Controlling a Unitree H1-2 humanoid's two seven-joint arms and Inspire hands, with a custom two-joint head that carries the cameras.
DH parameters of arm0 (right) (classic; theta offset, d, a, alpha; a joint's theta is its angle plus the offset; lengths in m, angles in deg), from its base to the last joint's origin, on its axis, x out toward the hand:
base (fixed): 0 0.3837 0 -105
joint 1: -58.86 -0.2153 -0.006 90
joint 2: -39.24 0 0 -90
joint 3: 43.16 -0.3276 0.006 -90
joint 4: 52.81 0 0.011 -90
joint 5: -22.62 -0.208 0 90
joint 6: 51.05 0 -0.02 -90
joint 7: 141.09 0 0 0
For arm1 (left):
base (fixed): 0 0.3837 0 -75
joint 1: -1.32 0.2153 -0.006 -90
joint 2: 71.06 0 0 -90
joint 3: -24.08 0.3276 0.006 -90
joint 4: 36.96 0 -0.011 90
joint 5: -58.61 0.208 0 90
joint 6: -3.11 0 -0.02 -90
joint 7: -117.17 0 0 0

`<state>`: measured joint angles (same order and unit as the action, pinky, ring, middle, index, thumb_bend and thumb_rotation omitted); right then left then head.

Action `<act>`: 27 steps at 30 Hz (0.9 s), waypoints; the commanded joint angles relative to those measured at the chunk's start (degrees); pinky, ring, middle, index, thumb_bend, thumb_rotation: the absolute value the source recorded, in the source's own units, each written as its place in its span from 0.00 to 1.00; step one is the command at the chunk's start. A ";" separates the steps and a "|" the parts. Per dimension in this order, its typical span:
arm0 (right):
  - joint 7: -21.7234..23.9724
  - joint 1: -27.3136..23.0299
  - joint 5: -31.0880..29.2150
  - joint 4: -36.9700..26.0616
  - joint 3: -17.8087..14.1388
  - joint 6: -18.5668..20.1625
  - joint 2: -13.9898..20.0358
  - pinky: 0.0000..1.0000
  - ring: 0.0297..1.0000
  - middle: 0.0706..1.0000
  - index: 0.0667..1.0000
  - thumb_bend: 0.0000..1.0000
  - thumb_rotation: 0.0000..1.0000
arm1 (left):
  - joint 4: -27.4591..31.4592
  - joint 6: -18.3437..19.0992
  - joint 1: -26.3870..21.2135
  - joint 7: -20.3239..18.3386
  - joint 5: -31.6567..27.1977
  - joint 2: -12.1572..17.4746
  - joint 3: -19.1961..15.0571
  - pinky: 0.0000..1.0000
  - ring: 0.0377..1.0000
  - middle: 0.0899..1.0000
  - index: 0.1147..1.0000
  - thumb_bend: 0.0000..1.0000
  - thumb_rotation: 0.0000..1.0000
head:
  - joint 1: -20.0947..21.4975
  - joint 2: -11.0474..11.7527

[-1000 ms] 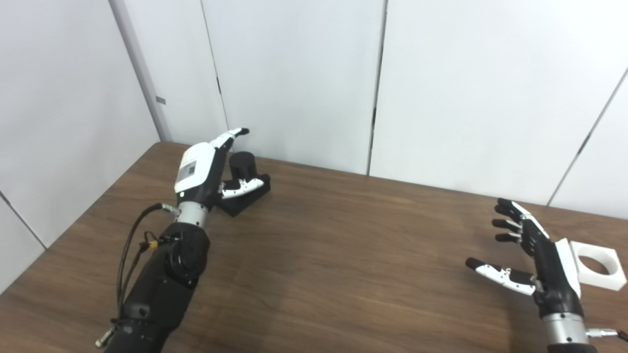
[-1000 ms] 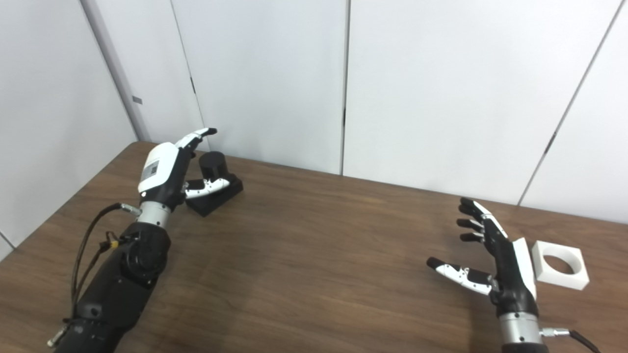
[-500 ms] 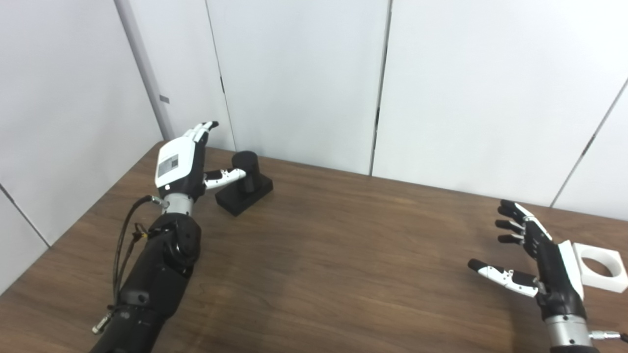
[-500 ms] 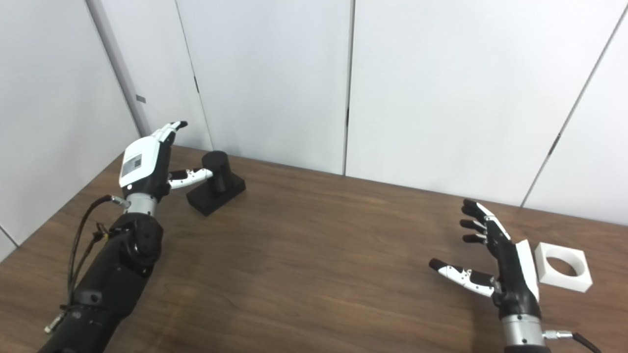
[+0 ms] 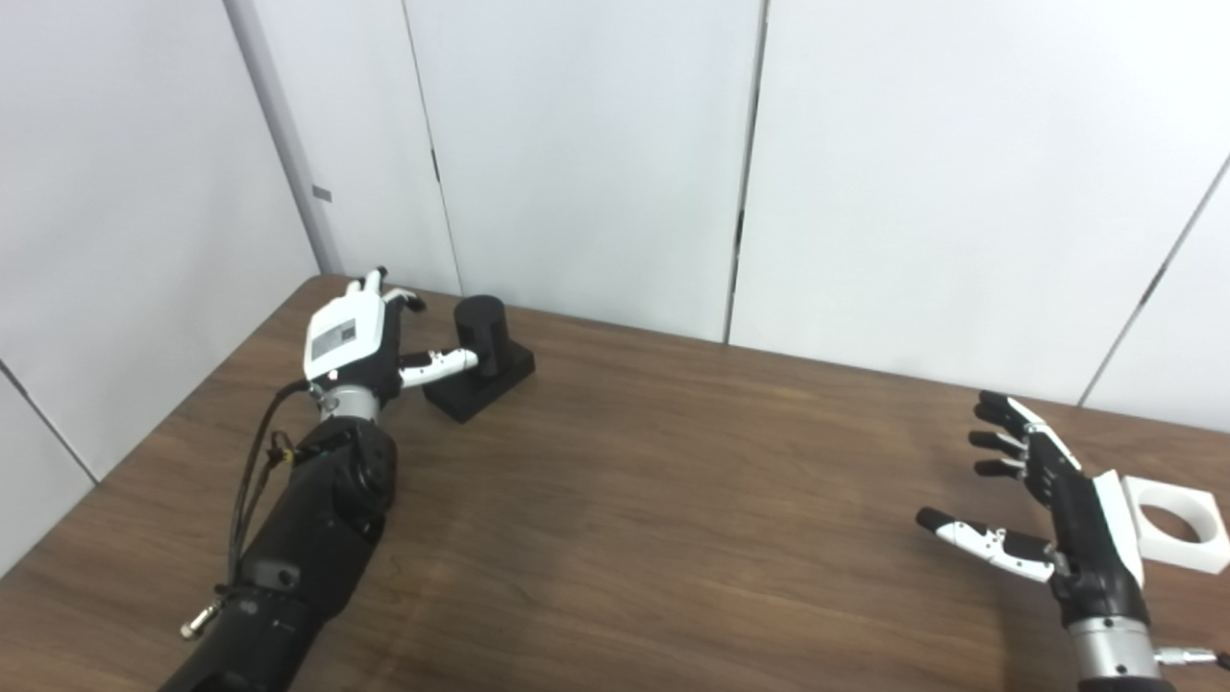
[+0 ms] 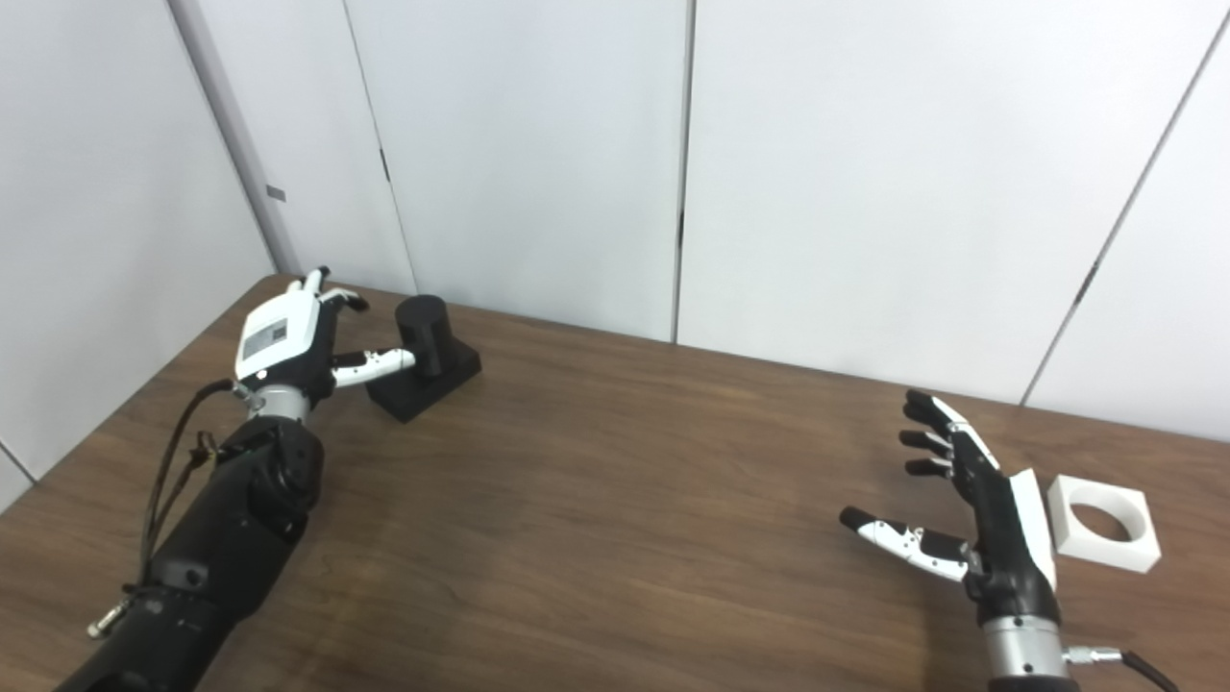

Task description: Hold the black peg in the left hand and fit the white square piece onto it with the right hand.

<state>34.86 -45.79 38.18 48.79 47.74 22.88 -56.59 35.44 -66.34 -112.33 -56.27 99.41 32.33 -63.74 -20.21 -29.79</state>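
The black peg (image 5: 480,327), a short cylinder on a square black base, stands at the table's far left near the wall. My left hand (image 5: 351,336) sits just left of it, open, with the thumb reaching to the front of the peg's base and the fingers spread behind. The white square piece (image 6: 1100,522) with a round hole lies flat at the right edge of the table. My right hand (image 6: 980,514) hovers just left of it, open with fingers spread and holding nothing.
The brown wooden table (image 5: 653,500) stretches between the two hands. White wall panels (image 5: 596,154) rise right behind the peg. A cable (image 5: 255,471) loops off the left forearm.
My left hand has dropped lower beside the peg, the fingers no longer raised above it. The right hand and white piece have stayed put. The camera shifted slightly at first.
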 commanded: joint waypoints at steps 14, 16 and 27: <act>-0.19 -1.53 -0.24 -2.67 -0.27 -0.15 0.48 0.65 0.75 0.82 0.83 0.63 0.10 | 2.02 2.01 -3.91 -5.05 1.10 4.59 3.68 1.00 1.00 1.00 0.70 1.00 0.75 | 0.04 -0.33; -0.25 -1.52 -0.15 -2.69 -0.29 -0.03 0.47 0.65 0.74 0.82 0.83 0.63 0.11 | 2.10 2.29 -4.11 -5.69 1.18 4.85 4.22 1.00 1.00 1.00 0.70 1.00 0.73 | 0.24 -0.54; -0.09 -1.46 -0.11 -3.03 -0.32 0.28 0.43 0.65 0.74 0.82 0.83 0.63 0.12 | -0.29 2.00 -4.60 -5.65 3.42 5.52 7.91 0.96 1.00 1.00 0.71 1.00 0.69 | 0.58 -0.84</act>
<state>34.98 -45.65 38.78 47.78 47.74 23.82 -56.64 34.85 -64.31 -113.67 -63.06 101.18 35.88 -55.67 -19.60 -30.59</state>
